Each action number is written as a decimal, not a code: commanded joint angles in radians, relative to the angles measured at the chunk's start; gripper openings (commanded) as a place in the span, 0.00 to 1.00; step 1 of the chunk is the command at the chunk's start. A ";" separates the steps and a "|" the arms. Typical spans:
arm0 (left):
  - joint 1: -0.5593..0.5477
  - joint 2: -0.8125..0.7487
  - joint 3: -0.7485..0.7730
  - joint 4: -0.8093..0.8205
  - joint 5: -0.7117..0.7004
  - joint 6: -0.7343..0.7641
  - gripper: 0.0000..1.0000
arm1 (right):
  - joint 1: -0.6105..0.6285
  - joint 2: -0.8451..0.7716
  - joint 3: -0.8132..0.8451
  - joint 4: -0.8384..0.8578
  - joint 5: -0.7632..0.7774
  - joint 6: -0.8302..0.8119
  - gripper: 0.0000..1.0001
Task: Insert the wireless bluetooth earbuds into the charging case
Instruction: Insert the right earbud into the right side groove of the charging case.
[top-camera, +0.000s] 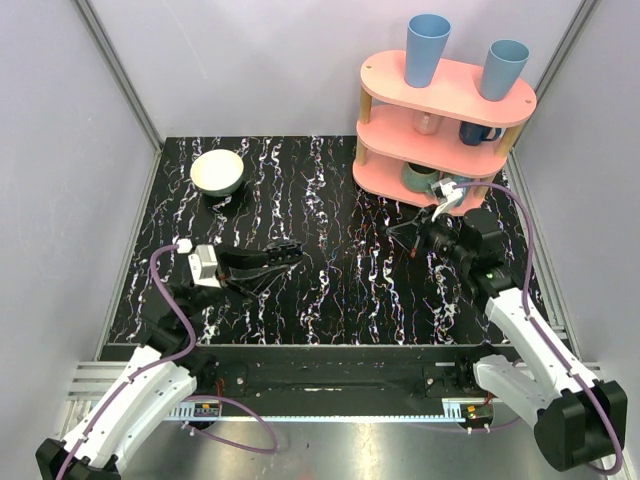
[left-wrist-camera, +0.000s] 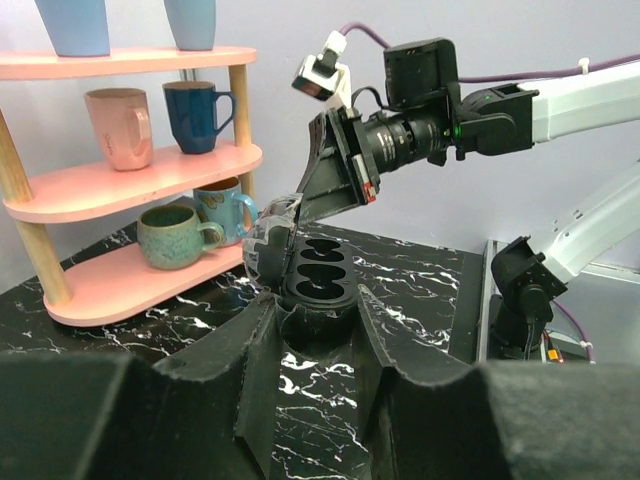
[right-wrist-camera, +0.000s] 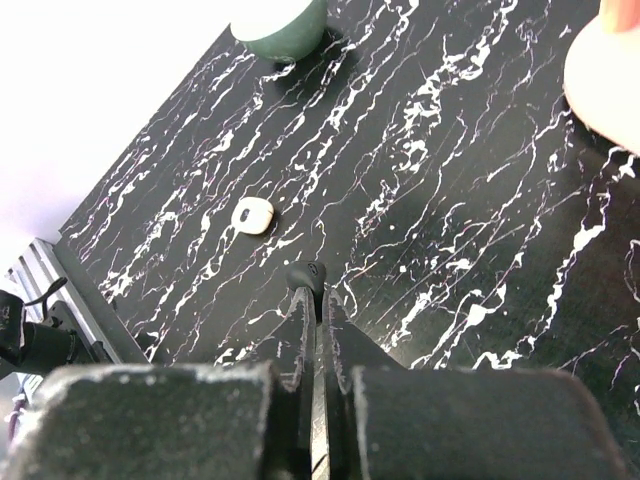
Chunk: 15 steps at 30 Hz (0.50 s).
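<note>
Right wrist view shows one cream object (right-wrist-camera: 253, 215) lying loose on the bench (right-wrist-camera: 450, 200), ahead of the right gripper (right-wrist-camera: 308, 280) and apart from it. It is nearer the bench edge under the pale wall than the pink shelf (right-wrist-camera: 612, 70); which edge that is I cannot tell. The right gripper is closed and a black earbud shows at its tip, so I judge the pickup made. The other earbud I cannot find. The left gripper (left-wrist-camera: 318, 298) is clamped on the charging case (left-wrist-camera: 320, 268), a dark body left of the bench's middle, about midway between near and far edges. Its clear lid (left-wrist-camera: 268, 235) is tipped up on one side and both wells (left-wrist-camera: 325, 252) look empty.

Keep the right gripper closed as it descends, so the tips do not let the earbud go. Come straight down with a finger on each side and hold steadily; so small and rounded a piece will likely squirt out of a skewed pinch. Approach the case from the side away from the raised lid, turn the earbud to match the well's curved outline, and let go only once it sits in. The left gripper should hold the case level throughout
</note>
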 joint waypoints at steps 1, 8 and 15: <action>-0.002 0.014 0.067 0.000 0.030 0.007 0.00 | 0.004 -0.034 0.010 0.035 -0.005 -0.050 0.00; -0.002 -0.017 0.056 -0.003 0.029 0.005 0.00 | 0.007 0.011 0.122 -0.081 -0.028 -0.103 0.00; -0.002 -0.042 0.065 -0.048 0.027 0.022 0.00 | 0.016 -0.018 0.152 -0.017 -0.126 -0.203 0.00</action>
